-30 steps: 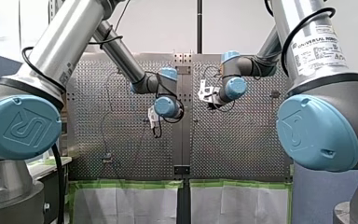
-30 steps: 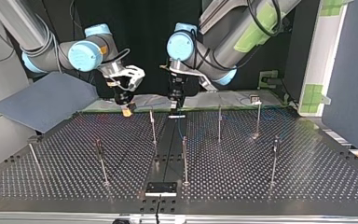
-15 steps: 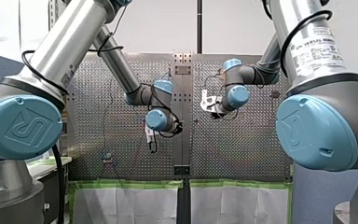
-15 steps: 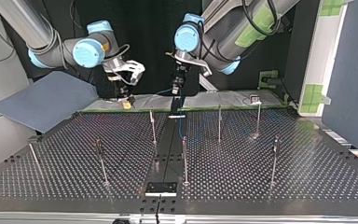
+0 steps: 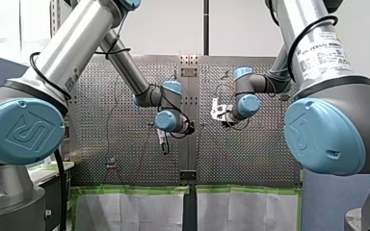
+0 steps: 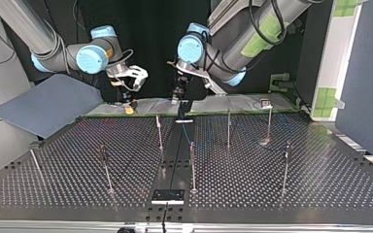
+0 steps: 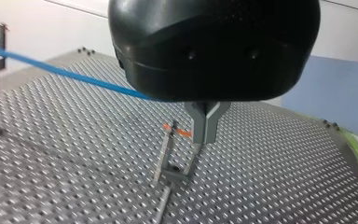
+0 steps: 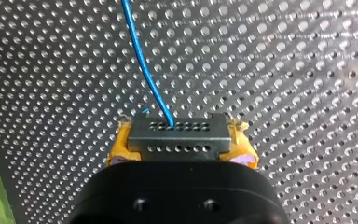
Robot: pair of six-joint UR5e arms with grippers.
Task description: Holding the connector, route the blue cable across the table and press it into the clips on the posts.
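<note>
Readable markings, as I see them from the front view:
- Label on my right arm: "UNIVERSAL ROBOTS"; the finer print is illegible.
- Left blue joint cap and right blue joint cap: embossed "UR" logo.

My yellow-padded right pincer and black left pincer have both drawn back toward the top view's far edge.

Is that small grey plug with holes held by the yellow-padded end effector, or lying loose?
Held: the grey perforated connector sits clamped between my right end effector's yellow pads.
</note>
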